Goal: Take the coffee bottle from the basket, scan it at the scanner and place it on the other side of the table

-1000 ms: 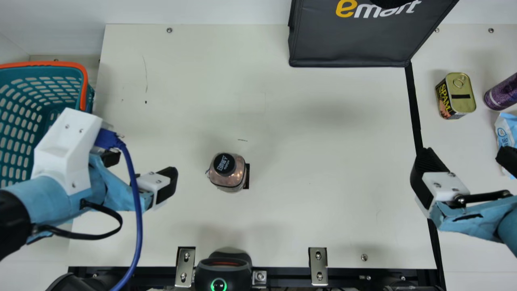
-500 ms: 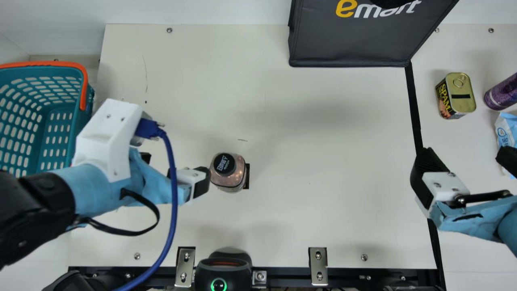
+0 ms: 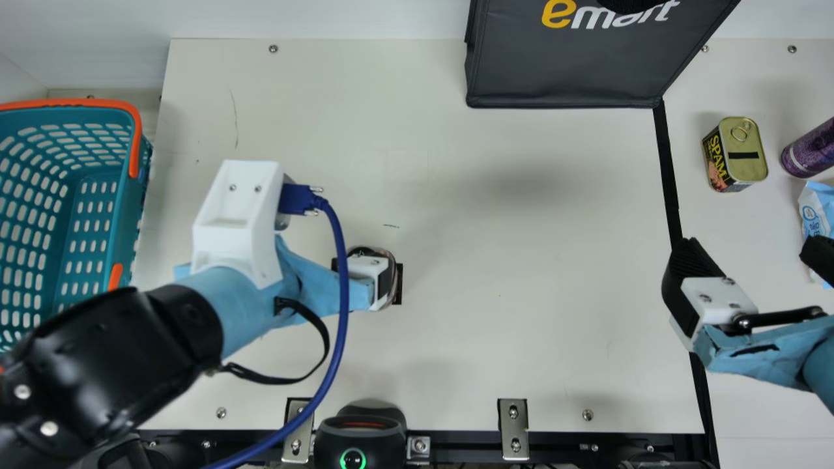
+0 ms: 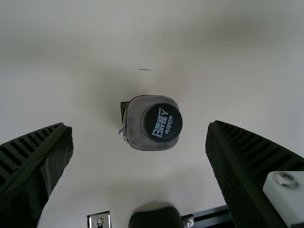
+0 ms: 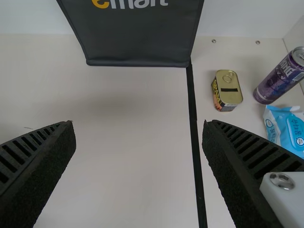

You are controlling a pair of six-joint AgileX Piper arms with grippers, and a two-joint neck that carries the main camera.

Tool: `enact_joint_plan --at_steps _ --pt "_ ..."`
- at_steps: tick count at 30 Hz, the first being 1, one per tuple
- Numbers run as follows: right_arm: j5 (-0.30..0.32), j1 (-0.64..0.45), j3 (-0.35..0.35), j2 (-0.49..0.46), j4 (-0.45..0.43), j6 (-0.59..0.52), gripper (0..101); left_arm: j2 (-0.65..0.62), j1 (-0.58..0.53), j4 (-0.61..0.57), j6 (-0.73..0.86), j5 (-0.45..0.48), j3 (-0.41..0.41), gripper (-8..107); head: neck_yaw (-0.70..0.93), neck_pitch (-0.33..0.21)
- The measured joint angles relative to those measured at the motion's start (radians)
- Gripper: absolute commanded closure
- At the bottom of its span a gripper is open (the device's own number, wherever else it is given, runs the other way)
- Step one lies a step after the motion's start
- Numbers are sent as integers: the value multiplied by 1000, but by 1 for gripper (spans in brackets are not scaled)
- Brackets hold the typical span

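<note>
Arms angled inward, left tool (image 3: 366, 273) above the bottle (image 4: 135, 130) and right tool (image 3: 749, 254) gape empty.

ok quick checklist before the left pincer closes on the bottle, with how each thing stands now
1. Left pincer open: ok.
2. Coffee bottle upright on the table: ok.
3. Bottle centred in the opening: not ok, in the left wrist view it looks nearer one finger.
4. Fingertips low enough for a firm grip: not ok, they are still well above the bottle.
5. Scanner powered for the next step: ok, it seems, its green ring glows.
6. Right pincer out of the way: ok, well off to the main view's right.
</note>
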Motion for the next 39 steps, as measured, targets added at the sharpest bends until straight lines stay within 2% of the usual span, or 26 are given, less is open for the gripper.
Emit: enact_joint_plan --at_steps 21,37,39 --pt "0 0 0 0 0 0 6 79 -212 337 -455 -134 194 9 0 0" --pt "0 0 0 0 0 0 6 170 -287 534 -655 -177 274 9 0 0" --pt "0 0 0 0 0 0 6 180 -292 551 -667 -176 278 22 0 0"
